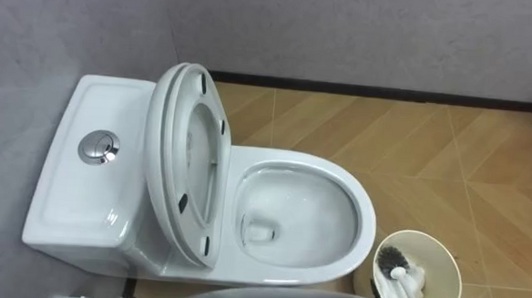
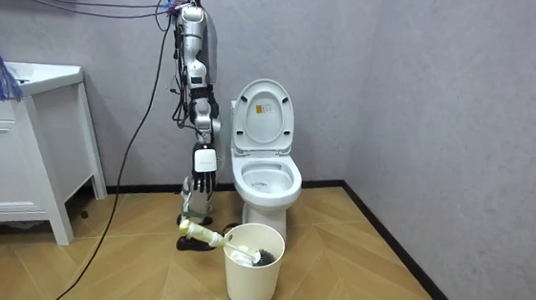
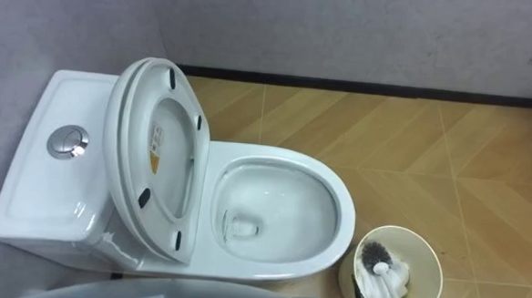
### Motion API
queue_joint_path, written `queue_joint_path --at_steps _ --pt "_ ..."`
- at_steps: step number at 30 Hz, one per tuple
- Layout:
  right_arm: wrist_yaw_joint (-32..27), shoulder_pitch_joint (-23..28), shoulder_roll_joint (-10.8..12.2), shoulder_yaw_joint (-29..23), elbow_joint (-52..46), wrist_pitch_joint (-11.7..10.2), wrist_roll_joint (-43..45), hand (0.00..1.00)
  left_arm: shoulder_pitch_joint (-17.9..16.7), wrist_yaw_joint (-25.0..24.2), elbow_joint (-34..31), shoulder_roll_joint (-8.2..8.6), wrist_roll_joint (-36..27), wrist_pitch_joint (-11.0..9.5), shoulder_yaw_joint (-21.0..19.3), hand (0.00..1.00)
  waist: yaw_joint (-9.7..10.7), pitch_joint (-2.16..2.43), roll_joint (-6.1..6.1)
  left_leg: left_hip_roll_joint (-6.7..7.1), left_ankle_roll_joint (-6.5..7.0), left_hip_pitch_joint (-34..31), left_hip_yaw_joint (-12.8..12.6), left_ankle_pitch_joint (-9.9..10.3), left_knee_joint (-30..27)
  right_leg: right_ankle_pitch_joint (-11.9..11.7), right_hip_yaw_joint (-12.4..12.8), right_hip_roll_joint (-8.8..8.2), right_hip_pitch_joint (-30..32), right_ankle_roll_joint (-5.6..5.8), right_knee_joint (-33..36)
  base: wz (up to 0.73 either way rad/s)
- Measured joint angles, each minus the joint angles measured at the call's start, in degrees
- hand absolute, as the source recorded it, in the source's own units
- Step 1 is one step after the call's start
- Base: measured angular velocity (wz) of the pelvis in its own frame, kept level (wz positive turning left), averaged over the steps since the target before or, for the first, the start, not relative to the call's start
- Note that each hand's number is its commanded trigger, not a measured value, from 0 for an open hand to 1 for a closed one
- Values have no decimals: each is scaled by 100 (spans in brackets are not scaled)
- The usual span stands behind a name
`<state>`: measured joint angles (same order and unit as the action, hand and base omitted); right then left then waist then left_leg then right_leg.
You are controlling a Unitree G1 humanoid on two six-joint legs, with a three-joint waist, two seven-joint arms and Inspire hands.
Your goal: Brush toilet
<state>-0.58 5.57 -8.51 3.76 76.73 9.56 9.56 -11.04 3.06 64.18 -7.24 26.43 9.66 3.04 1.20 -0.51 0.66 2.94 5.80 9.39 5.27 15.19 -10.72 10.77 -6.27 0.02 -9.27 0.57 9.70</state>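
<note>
A white toilet stands against the grey wall with its lid and seat raised and its bowl holding a little water. The toilet brush, with dark bristles and a white handle, lies inside a cream bucket on the floor beside the bowl's front. In the room view I stand at the toilet's left side, facing it, with the bucket in front of me. My right hand hangs at my side, well apart from the brush.
The cistern with its chrome flush button is at my left. The pale yellow end of the brush's handle sticks out over the bucket's rim. A white cabinet stands at the room view's left. Wooden floor lies open beyond the bowl.
</note>
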Motion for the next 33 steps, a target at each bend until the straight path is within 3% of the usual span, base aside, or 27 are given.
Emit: queue_joint_path --at_steps 12,17,24,29,33 --pt "-41 -6 -1 -36 -32 -18 -1 0 3 16 0 -2 -144 5 -6 0 4 1 -11 -2 0 0 -23 0 4 0 6 1 10 0 -3 0" --pt "-334 -6 -2 -238 -81 -100 -6 0 4 10 -4 -1 -212 -20 -98 0 5 1 -16 -3 0 3 -41 0 5 0 -1 -1 10 0 -4 0" --pt "-827 -7 -1 -337 -379 -293 -33 0 7 5 -8 -2 -207 -53 -167 0 3 3 -60 -5 0 0 -76 0 9 0 19 2 23 0 -13 -1" --pt "-1136 2 9 -403 -971 -603 -174 0 11 19 -71 -1 -202 -197 -170 0 -4 2 -115 -9 -2 -22 -133 1 7 -1 19 3 59 -1 -22 -6" --pt "-1323 -40 12 -383 -1601 -891 -107 0 27 177 -150 -2 -218 -386 -170 0 -46 31 -154 -22 -1 -55 -241 -1 7 -3 110 13 143 -4 4 -15"
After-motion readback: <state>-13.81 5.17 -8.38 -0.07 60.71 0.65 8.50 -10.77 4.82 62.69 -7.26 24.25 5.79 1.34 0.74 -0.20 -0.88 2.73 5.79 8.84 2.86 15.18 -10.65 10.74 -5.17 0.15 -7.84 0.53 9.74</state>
